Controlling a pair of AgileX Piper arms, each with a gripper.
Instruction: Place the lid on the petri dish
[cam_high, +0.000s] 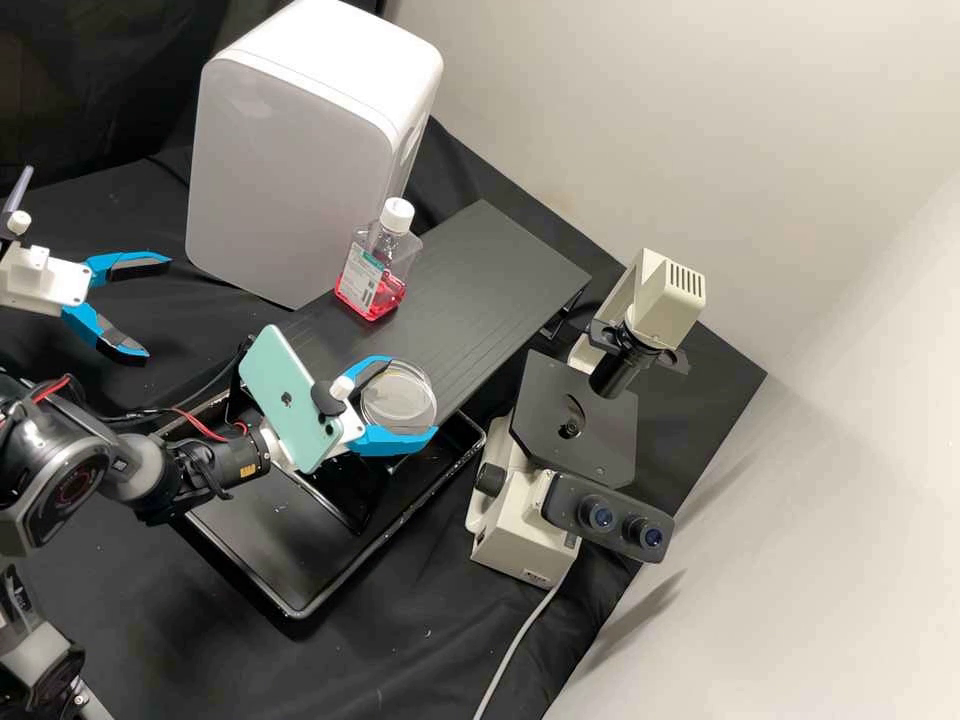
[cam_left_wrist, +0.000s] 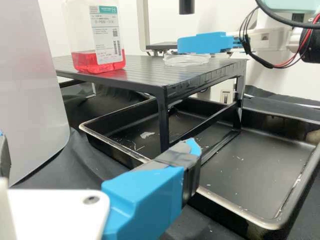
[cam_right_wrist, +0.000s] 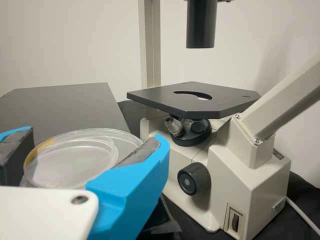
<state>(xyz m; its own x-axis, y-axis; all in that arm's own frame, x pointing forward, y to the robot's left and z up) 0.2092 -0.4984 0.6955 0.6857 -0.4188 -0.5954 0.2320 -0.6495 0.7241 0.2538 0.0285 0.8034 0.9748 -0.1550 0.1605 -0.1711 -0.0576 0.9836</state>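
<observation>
A clear petri dish rests at the near edge of the black ribbed shelf (cam_high: 480, 290), its lid held above it. My right gripper (cam_high: 410, 398) has its blue fingers curved around the lid, one on each side. In the right wrist view the lid (cam_right_wrist: 75, 160) lies between the fingers (cam_right_wrist: 135, 175), with a smaller ring showing inside it, and the pads touch its rim. My left gripper (cam_high: 150, 307) stands open far to the left, above the black cloth, with nothing in it. From the left wrist view, the dish (cam_left_wrist: 187, 60) sits on the shelf below the right gripper's blue finger (cam_left_wrist: 205, 42).
A culture flask with red liquid (cam_high: 375, 265) stands on the shelf's back part, and a white box (cam_high: 300, 140) is behind it. Beneath the shelf lies a black tray (cam_high: 300, 570). The microscope (cam_high: 580, 450) stands right of the shelf.
</observation>
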